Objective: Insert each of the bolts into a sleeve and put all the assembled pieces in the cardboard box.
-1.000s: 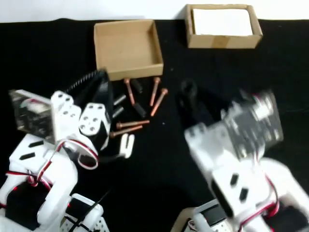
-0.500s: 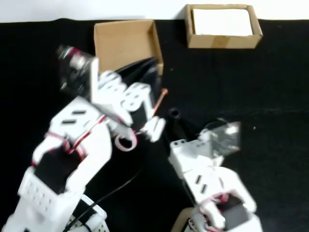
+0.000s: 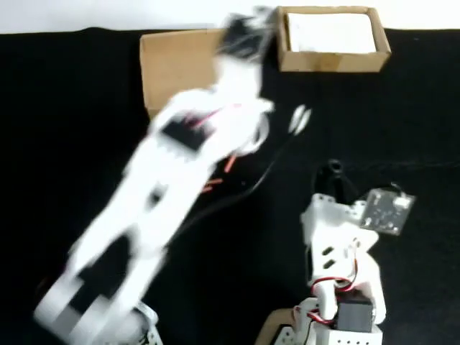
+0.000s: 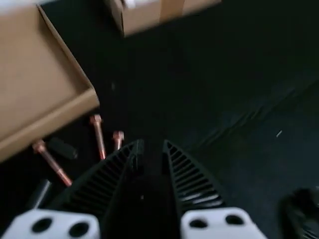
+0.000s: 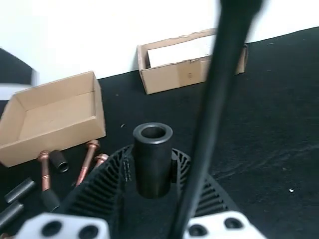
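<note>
High camera stares steeply down over the black tabletop [image 3: 65, 86]. Left wrist camera, tight behind its end effector [image 4: 151, 147], tips downward. Right wrist camera, behind its end effector [image 5: 152, 167] and the sleeve [image 5: 152, 144] it grips, looks flatter, toward the far wall [image 5: 75, 30]. All three catch the empty cardboard box [image 3: 169, 68].

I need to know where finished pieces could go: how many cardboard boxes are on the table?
2. An open box sits beside the bolts; a second box, white inside, sits farther back to its right.
</note>
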You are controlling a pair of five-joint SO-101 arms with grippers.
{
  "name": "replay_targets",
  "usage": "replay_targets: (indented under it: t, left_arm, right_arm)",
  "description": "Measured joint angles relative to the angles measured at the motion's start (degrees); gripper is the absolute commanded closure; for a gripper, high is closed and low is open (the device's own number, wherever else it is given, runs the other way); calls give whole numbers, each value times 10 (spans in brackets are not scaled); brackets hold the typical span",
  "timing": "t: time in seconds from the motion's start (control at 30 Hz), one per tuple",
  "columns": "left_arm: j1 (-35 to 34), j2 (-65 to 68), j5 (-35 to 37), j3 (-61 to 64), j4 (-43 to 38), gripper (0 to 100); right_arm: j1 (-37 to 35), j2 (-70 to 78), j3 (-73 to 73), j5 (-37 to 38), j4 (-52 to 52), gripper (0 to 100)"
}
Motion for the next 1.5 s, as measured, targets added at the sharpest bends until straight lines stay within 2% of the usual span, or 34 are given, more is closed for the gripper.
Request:
replay_targets:
  t: [0.23, 0.33, 0.43, 0.53, 0.73, 1.1, 1.33, 1.5]
  left_arm:
    - [-5, 364, -13, -409, 192, 836]
    - [-9, 502, -22, -554, 235, 836]
    - [-27, 600, -22, -632, 246, 836]
    - [-48, 651, -22, -651, 244, 836]
    - [-80, 665, -22, -657, 219, 836]
    - [-55, 668, -55, -612, 213, 835]
    - [-64, 666, -55, -568, 213, 841]
    - [-62, 666, -55, -566, 211, 909]
  right_arm:
    - [4, 0, 15, 0, 15, 991]
    - [4, -1, 33, 0, 35, 991]
    - [4, -1, 43, 0, 46, 991]
    - [4, -2, 55, 0, 47, 991]
    - [4, -3, 58, 0, 47, 991]
    - [4, -3, 58, 0, 47, 991]
    - [4, -3, 58, 0, 47, 991]
    - [4, -3, 58, 0, 47, 991]
